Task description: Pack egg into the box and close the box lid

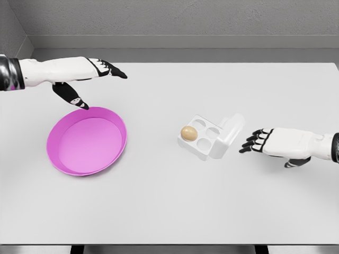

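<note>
From the head view, the egg sits in the near-left cup of the white egg box, whose lid stands open on the right side. The right hand hovers just beside that lid, fingers spread, holding nothing. Over on the left, the left hand hangs above the far rim of the empty pink bowl, fingers extended, thumb pointing down, on the white desk.

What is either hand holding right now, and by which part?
Nothing. The left hand hangs open over the pink bowl's far rim; the right hand is open beside the egg box, not touching it.
</note>
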### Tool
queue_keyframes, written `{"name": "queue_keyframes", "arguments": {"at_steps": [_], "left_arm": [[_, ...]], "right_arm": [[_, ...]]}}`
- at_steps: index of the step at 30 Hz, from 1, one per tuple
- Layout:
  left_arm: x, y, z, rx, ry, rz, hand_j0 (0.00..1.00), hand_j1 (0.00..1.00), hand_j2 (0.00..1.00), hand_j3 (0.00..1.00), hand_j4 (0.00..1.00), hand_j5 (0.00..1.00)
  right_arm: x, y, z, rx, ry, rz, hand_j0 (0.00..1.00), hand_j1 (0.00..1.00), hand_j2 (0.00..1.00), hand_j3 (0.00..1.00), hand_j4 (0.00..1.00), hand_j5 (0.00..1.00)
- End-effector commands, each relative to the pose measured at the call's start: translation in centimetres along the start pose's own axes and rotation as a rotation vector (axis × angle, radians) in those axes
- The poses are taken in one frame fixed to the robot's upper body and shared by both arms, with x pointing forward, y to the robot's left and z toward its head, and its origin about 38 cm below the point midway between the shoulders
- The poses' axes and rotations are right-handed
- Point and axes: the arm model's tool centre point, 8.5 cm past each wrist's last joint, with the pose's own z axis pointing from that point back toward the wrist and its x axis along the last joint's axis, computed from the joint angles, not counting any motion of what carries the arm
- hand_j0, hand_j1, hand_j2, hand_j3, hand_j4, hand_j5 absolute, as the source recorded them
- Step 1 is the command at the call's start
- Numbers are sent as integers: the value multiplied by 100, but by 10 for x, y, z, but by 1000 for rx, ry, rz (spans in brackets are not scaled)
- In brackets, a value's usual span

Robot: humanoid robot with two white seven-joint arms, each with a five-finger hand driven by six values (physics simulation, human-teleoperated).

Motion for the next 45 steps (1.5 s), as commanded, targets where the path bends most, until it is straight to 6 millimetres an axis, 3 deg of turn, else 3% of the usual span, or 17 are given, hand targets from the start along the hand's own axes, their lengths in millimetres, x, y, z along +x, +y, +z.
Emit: {"name": "queue_keyframes", "arguments": {"at_steps": [1, 26, 30, 34, 38, 41, 45], "left_arm": [[1, 1, -2, 5, -6, 3, 100, 100, 100, 100, 100, 100], [5, -8, -6, -8, -21, 11, 100, 100, 100, 100, 100, 100], [6, -8, -6, -8, -23, 10, 100, 100, 100, 100, 100, 100], [6, -8, -6, -10, -23, 10, 100, 100, 100, 100, 100, 100], [6, -8, -6, -10, -23, 10, 100, 100, 100, 100, 100, 100], [6, -8, -6, -10, -23, 10, 100, 100, 100, 100, 100, 100], [6, -8, -6, -8, -23, 10, 100, 100, 100, 100, 100, 100]], "right_arm": [[3, -2, -6, -19, -12, -8, 100, 100, 100, 100, 100, 100], [13, -31, -6, -119, -68, -6, 100, 100, 100, 100, 100, 100], [20, -39, -6, -151, -96, -7, 100, 100, 100, 100, 100, 100], [17, -61, -5, -203, -100, 20, 100, 100, 100, 100, 100, 100], [21, -67, -12, -222, -118, 25, 100, 100, 100, 100, 100, 100], [37, -65, -37, -203, -190, 28, 100, 100, 100, 100, 100, 100], [42, -87, -46, -245, -214, 64, 100, 100, 100, 100, 100, 100]]}}
